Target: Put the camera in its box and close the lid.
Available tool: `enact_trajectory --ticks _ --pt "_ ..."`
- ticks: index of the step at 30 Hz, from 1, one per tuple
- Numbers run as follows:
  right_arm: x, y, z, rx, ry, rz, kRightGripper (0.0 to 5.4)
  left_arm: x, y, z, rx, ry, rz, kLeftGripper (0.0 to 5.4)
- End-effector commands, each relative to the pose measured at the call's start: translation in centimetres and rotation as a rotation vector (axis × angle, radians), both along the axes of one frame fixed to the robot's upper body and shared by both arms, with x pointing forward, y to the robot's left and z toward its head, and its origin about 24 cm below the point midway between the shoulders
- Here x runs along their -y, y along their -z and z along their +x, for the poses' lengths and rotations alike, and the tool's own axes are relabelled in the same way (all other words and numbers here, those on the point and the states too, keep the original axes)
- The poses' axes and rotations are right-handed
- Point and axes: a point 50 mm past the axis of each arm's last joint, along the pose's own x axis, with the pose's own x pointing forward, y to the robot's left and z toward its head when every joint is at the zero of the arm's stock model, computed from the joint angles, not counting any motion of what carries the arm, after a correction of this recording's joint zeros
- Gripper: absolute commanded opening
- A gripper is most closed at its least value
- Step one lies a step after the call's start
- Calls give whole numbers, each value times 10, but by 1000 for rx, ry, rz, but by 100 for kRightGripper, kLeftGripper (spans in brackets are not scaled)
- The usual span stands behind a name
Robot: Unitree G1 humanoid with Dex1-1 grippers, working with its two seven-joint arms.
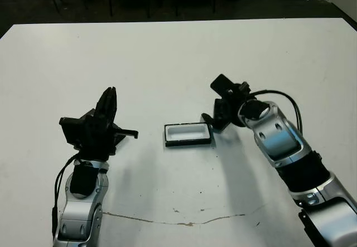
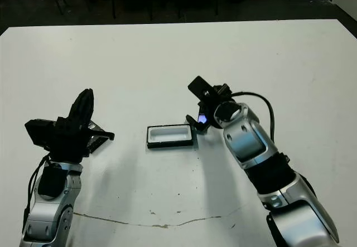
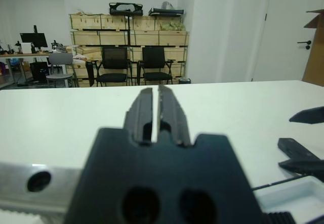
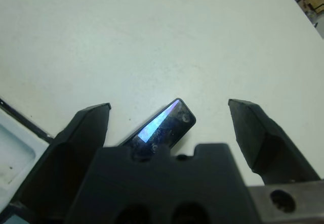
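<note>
The box point(image 1: 188, 134), a shallow black tray with white lining, lies open on the table's middle. Just right of it is the camera point(image 4: 163, 127), a slim black bar with a bluish shining face, also seen as a blue glow point(image 2: 202, 119). My right gripper point(image 4: 169, 105) is open and straddles the camera, one finger on each side, neither touching it. My left gripper point(image 1: 110, 92) is left of the box, raised above the table, shut on nothing, fingers point(image 3: 152, 100) pressed together. I cannot make out the lid in any view.
A thin dark crack line point(image 1: 184, 222) runs across the table near its front edge. Black chairs point(image 3: 131, 64) and wooden crates stand beyond the far edge. White table surface stretches behind and to both sides of the box.
</note>
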Motion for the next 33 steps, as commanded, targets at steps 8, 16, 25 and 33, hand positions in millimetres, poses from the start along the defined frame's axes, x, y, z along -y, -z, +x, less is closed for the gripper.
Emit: enact_trajectory --ticks 8,16,25,33 --pt "2 19 -13 -48 -18 -21 538 -1 6 -1 -19 -3 7 0" --pt "15 23 -21 -2 -57 -98 538 -1 5 -1 -24 -7 13 0" --pt "24 18 -27 28 -68 -80 538 -1 5 -1 -29 0 5 0" --pt "33 14 -31 18 -25 -21 538 -1 5 -1 -25 -1 11 0"
